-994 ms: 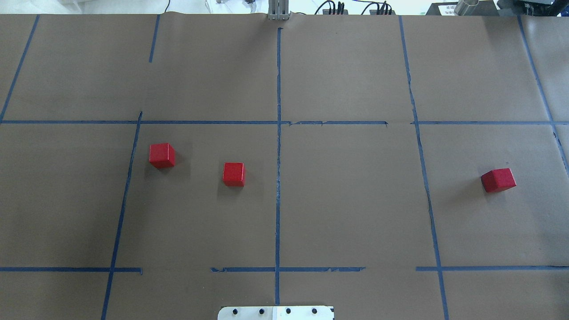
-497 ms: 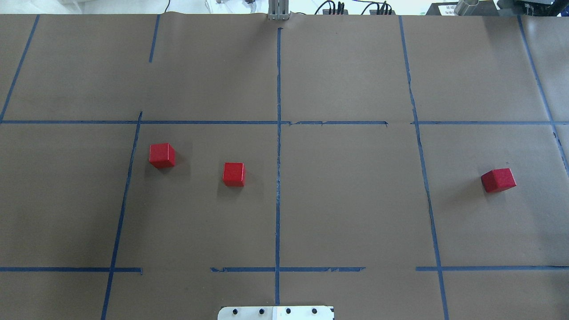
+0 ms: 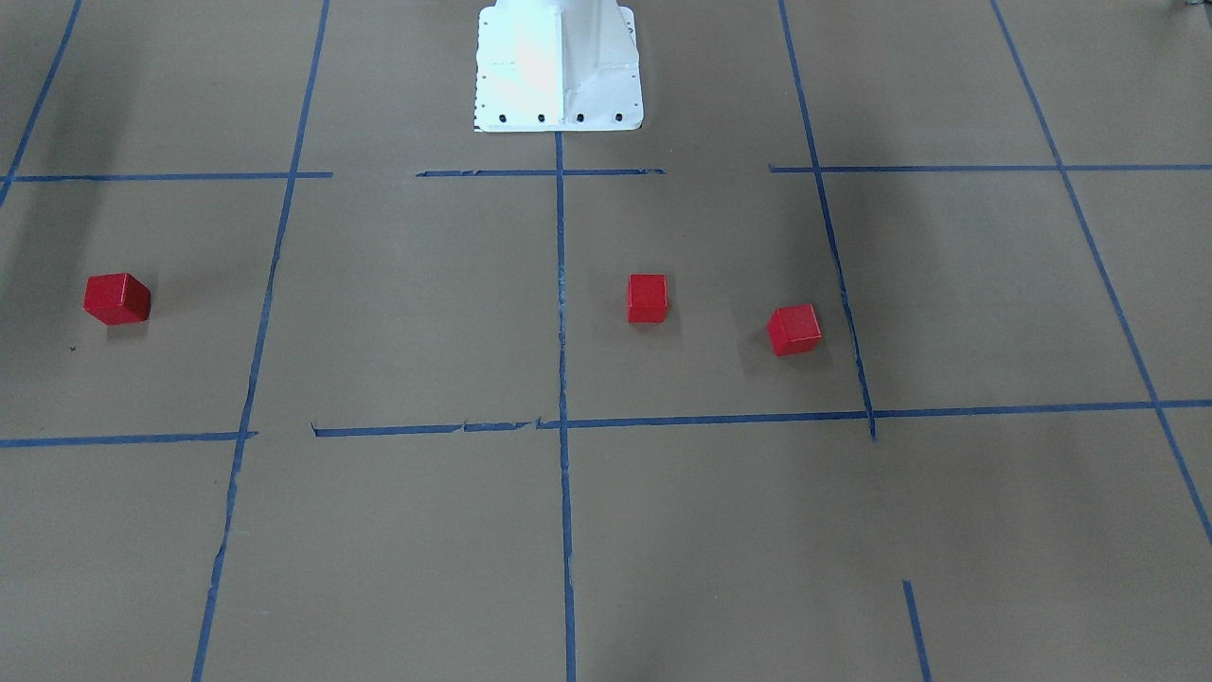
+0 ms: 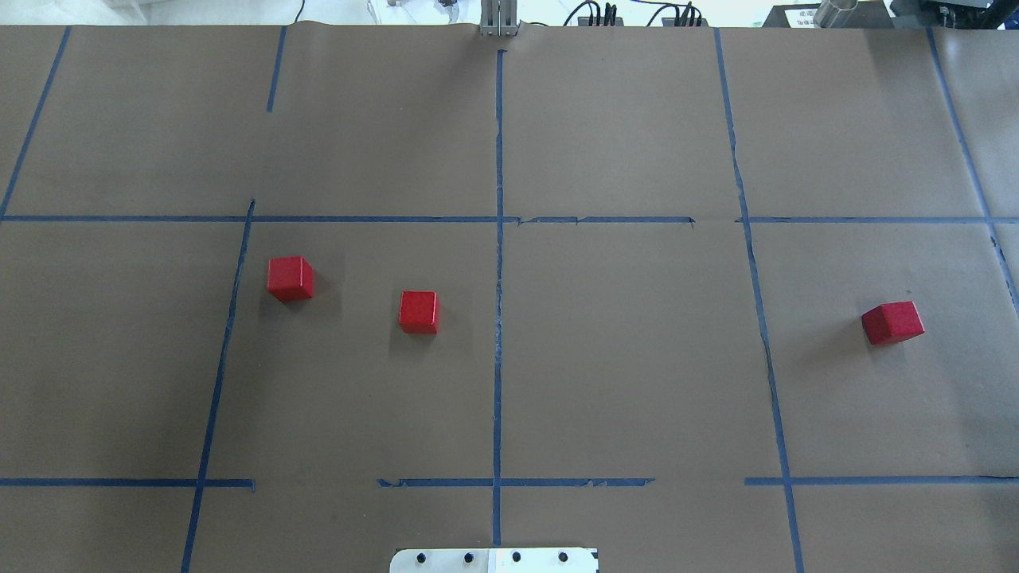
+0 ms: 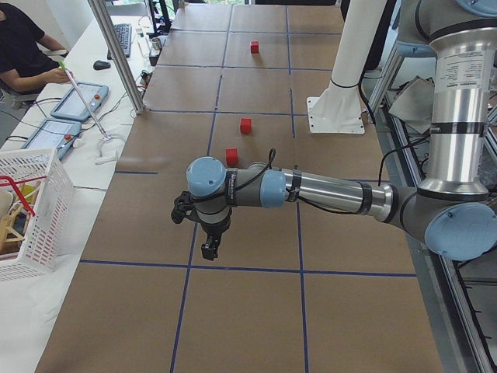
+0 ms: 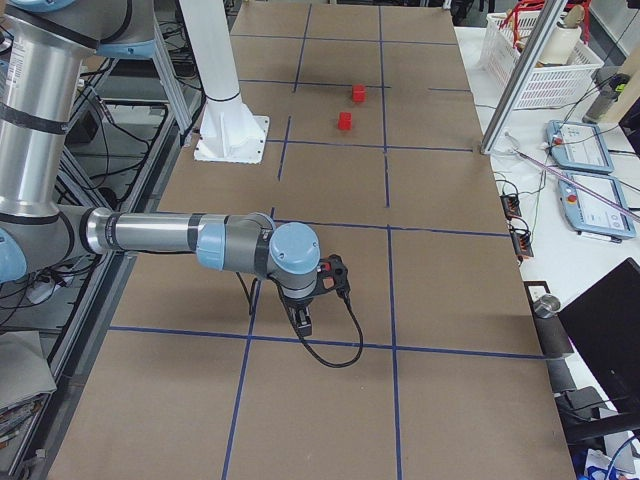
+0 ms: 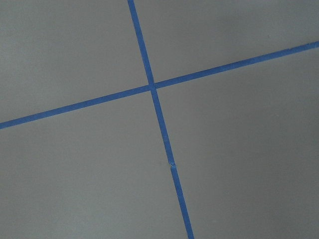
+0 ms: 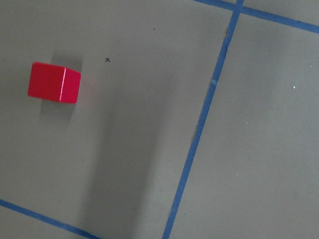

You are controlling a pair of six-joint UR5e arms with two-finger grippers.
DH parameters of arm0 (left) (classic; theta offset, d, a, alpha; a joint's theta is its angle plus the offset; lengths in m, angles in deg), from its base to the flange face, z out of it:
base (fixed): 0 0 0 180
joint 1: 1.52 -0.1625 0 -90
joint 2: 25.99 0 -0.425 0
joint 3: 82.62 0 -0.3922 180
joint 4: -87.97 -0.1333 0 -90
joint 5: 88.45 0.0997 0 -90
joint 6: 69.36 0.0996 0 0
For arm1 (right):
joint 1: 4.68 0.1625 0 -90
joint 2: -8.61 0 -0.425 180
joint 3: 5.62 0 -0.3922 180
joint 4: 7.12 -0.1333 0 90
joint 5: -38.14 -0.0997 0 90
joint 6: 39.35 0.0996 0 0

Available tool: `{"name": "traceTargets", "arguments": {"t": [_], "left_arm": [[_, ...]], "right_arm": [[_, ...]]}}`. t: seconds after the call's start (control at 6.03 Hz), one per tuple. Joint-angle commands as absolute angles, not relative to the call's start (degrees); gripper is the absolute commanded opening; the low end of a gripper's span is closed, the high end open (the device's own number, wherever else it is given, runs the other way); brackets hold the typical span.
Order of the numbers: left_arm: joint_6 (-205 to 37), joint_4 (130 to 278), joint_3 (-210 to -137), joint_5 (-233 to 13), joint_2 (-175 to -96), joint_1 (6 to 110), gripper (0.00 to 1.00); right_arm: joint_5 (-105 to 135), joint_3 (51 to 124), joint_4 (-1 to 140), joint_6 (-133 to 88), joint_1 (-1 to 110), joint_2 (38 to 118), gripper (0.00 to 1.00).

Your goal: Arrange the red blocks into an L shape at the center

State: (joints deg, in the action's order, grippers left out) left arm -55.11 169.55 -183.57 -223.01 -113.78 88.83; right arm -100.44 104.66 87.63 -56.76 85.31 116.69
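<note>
Nothing moved; red blocks (image 4: 290,278) (image 4: 419,312) (image 4: 892,322) lie apart; left gripper (image 5: 210,250) and right gripper (image 6: 303,322) widths cannot be told.

No text, label, brand or number is legible anywhere.

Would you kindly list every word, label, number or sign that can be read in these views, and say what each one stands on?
"x": a tiny dark mark on the brown paper, beside a red block whose faces are plain.
White label beyond the table's far edge: print too small to read.
Tablet on the side desk: screen too small to read.
Nothing else legible.
</note>
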Motion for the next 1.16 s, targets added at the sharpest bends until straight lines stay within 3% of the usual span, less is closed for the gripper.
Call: {"name": "traceTargets", "arguments": {"t": [0.0,0.5,0.99], "left_arm": [[-55.03,169.53,-183.60,-223.01,-112.92,88.75,1.00],[-55.12,169.62,-183.69,-223.53,-112.92,88.75,1.00],[-55.21,169.62,-183.60,-224.41,-112.92,88.75,1.00]], "right_arm": [[-99.94,104.60,71.40,-29.42,75.37,116.19,1.00],[-89.17,104.08,52.96,5.37,55.50,115.84,1.00],[-82.11,95.99,45.70,11.28,45.52,109.52,0.99]]}}
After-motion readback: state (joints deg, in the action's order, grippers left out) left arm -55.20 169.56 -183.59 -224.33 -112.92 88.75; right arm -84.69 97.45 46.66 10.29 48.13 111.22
